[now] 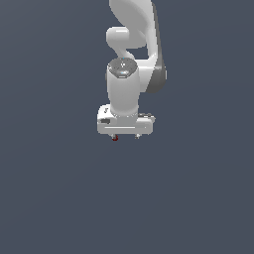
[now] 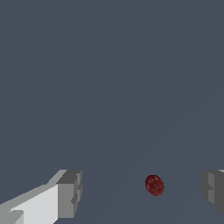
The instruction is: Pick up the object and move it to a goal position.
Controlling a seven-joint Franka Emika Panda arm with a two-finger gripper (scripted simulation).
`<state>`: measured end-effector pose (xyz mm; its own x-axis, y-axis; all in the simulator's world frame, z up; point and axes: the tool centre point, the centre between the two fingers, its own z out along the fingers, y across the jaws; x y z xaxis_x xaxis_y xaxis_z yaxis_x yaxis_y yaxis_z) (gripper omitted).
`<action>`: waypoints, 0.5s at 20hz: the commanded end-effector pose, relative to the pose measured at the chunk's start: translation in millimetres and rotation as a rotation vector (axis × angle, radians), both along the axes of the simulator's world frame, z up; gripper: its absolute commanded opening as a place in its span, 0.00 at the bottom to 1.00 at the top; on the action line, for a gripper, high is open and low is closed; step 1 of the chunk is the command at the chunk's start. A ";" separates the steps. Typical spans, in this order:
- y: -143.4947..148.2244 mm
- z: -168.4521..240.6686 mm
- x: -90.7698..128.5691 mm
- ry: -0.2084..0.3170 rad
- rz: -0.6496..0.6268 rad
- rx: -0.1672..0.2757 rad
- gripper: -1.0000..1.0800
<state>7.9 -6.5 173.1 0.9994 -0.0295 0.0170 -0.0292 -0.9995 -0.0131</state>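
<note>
The object is a tiny dark red roundish blob [image 2: 154, 185]. In the wrist view it lies on the grey floor between my two fingers, nearer to one fingertip [image 2: 213, 189] than to the other [image 2: 70, 194], and touches neither. My gripper [image 2: 141, 192] is open and empty. In the exterior view the white gripper [image 1: 126, 136] hangs straight down over the floor, and a sliver of the red blob [image 1: 115, 138] peeks out under its lower edge toward the exterior view's left. The fingers themselves are mostly hidden there by the hand.
The floor [image 1: 59, 188] is a flat, uniform dark grey surface all around. The white arm [image 1: 134, 44] rises behind the gripper toward the top of the exterior view. No other object shows.
</note>
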 end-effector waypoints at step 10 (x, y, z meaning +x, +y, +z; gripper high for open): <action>-14.9 17.7 8.9 -0.035 -0.017 0.017 0.96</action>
